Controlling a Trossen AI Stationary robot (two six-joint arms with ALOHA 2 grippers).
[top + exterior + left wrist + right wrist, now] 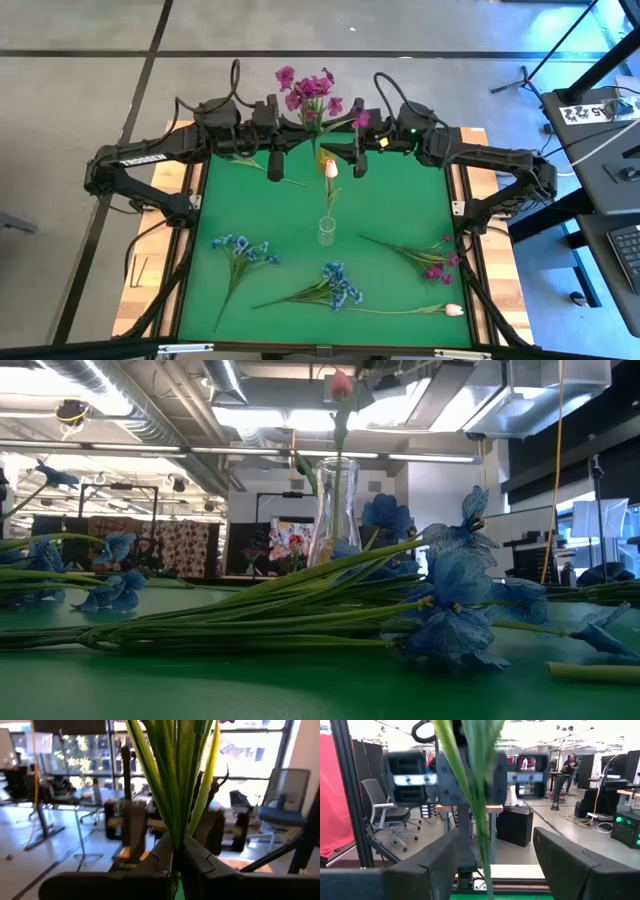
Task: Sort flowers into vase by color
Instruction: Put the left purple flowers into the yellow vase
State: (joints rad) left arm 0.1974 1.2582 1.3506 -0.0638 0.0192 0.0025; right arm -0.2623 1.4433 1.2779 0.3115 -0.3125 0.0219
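overhead, the glass vase [327,231] stands mid-counter on the green counter [400,210] and holds one pale pink tulip [331,169] whose bud leans toward the arms. beyond the vase, at the counter's far edge, the left gripper [276,165] and the right gripper [358,162] flank a magenta bunch [312,95] whose blossoms rise past the edge. blue sprays [243,250] and [338,284], a magenta spray [432,262] and a second tulip [453,310] lie on the near side of the vase, well apart from both arms.

at counter height, blue blossoms [455,600] and long stems lie across in front of the vase, the tulip upright inside it.

past the left wrist, its fingers [160,857] are pressed together, pinching the green stems [175,780], which run straight up and away from them.

past the right wrist, its fingers [570,865] stand spread with a stem [482,820] upright in the gap, untouched. so the bunch hangs on the left arm alone, its long axis vertical; i judge the vase lies toward the near side from both, about equally near.
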